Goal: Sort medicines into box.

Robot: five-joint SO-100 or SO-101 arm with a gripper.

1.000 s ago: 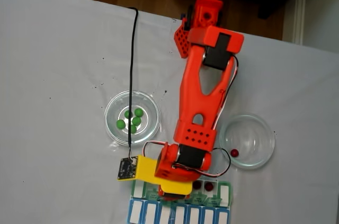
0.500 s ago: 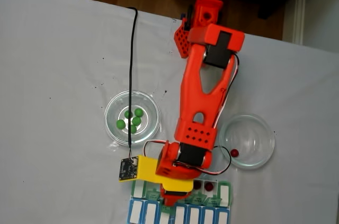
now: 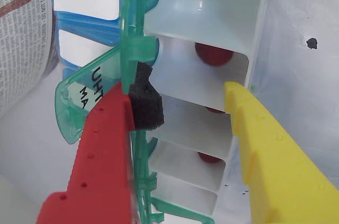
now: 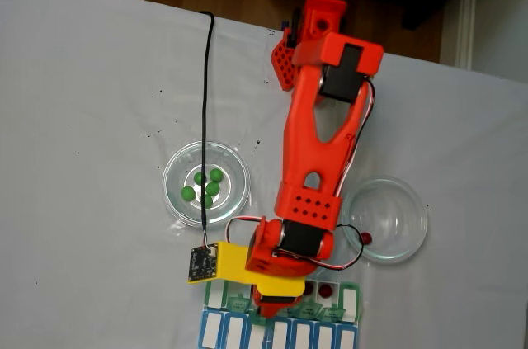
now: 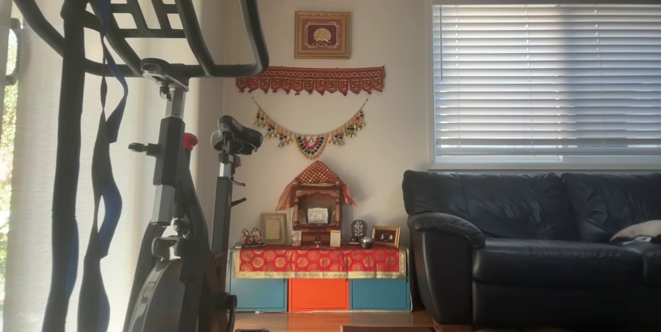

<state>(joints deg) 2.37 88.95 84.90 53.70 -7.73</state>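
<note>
Three dark red balls [image 3: 213,53] sit in box [image 3: 212,12] compartments under the open-fingered hand [image 3: 179,105].

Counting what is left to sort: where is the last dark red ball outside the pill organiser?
In the fixed view, the dark red ball lies in the right clear glass dish, near its left rim beside the orange arm.

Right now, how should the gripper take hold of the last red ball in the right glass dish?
Grip the red ball across its middle, descending from straight above. It sits alone near the glass dish rim closest to the arm, so align the open gripper fingers along that rim.
</note>
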